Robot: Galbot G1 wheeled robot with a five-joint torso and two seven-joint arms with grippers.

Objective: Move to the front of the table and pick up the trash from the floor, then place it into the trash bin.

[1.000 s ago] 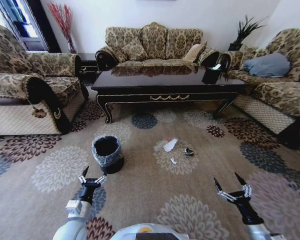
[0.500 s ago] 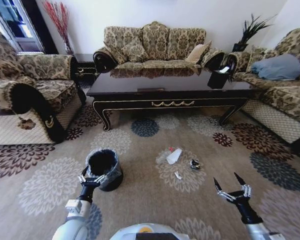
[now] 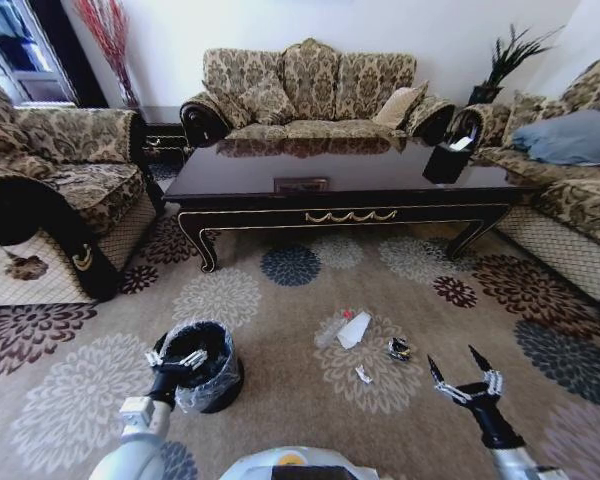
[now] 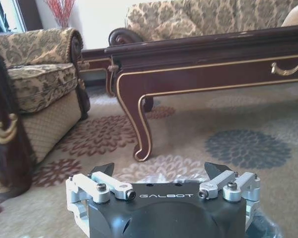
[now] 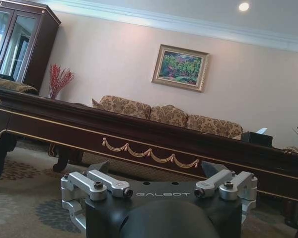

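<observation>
glossy dark table (image 3: 360, 180) gold-trimmed, beige floral-medallion floor (image 3: 280, 330), black trash bin (image 3: 202, 362)

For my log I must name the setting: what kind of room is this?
Most likely a home living room: patterned sofas stand around a long dark coffee table on a flower-medallion carpet, with a framed painting on the wall.

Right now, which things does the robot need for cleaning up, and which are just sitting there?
For the job: the trash on the floor, the trash bin, the open left gripper and open right gripper.

Just lying about: sofas, tissue holder, blue cushion.
</observation>
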